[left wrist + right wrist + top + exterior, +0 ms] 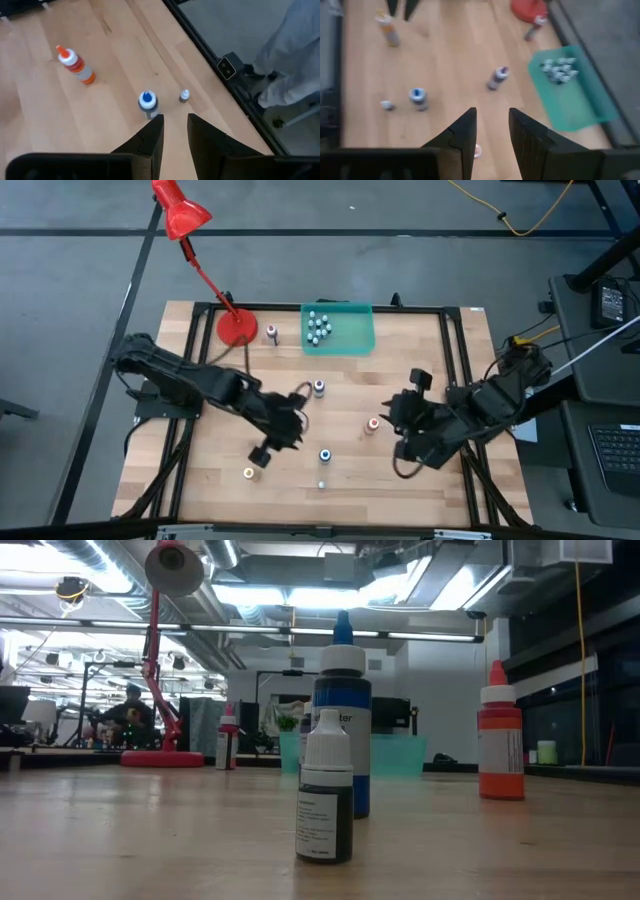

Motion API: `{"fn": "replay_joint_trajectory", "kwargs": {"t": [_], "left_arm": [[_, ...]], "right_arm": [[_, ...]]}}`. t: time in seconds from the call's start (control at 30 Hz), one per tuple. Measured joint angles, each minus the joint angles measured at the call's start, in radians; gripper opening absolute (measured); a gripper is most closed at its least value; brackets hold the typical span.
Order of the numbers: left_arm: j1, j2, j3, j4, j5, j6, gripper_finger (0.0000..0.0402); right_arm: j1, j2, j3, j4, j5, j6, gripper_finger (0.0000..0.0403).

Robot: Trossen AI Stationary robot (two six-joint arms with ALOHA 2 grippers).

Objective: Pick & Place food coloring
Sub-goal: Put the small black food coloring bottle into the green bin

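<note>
The food coloring bottles stand upright on the wooden table. A blue one (325,455), a tiny whitish one (321,483), a yellow one (249,473), a red-orange one (373,424), a purple-capped one (319,387) and a pink one (271,333) are scattered. Several tiny bottles (318,327) sit in the teal tray (352,340). My left gripper (176,125) hovers nearly closed over the table's middle (296,432), just short of the blue bottle (147,101). My right gripper (492,120) hovers open at the right (398,420), above the red-orange bottle (477,150).
A red desk lamp (180,215) stands with its base (236,327) at the far left beside the tray. A black frame (455,370) borders the tabletop. Bare wood lies between the scattered bottles.
</note>
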Motion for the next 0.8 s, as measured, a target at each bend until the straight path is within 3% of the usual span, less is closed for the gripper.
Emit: {"fn": "replay_joint_trajectory", "kwargs": {"t": [0.23,0.4,0.63,0.8], "left_arm": [[-0.060,0.168,0.182,-0.029,-0.038,-0.030,0.0088],[-0.090,0.251,0.234,-0.062,-0.052,-0.142,0.0127],[-0.147,0.349,0.235,-0.062,-0.122,-0.292,0.0200],[-0.185,0.408,0.235,-0.016,-0.159,-0.365,0.0228]], "right_arm": [[0.095,-0.234,-0.355,0.347,0.000,-0.078,0.0116],[0.112,-0.354,-0.560,0.539,-0.007,-0.110,0.0116],[0.112,-0.405,-0.723,0.629,-0.065,-0.114,0.0116],[0.111,-0.405,-0.781,0.683,-0.126,-0.113,0.0116]]}}
